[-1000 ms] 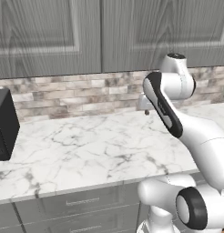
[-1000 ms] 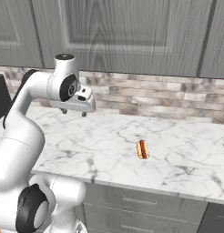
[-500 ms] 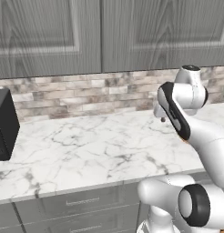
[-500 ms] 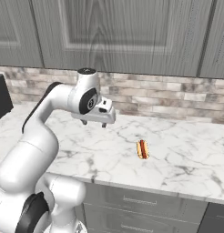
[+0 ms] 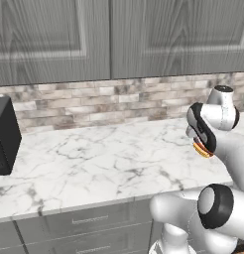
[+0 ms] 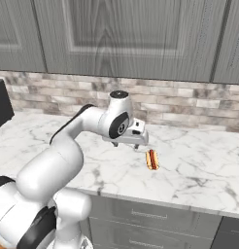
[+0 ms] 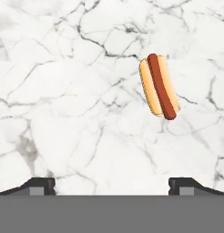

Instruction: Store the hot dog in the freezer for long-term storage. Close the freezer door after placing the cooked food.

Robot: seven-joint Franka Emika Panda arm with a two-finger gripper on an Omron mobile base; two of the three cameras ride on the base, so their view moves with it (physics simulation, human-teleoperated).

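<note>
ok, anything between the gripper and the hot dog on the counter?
Nothing: in the hand view, bare marble counter runs from the open gripper to the hot dog.

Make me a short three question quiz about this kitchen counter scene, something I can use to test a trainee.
1. True or false: the end effector is shut on the hot dog.
2. What does the hot dog rest on? A) a plate B) the marble counter C) a shelf
3. Fill in: in the right base view, the end effector hangs just to the ____ of the hot dog.

Key
1. False. The fingertips stand wide apart with bare marble between them, and the hot dog lies apart from them.
2. B. It lies directly on the marble.
3. Left, and above the counter surface.
</note>
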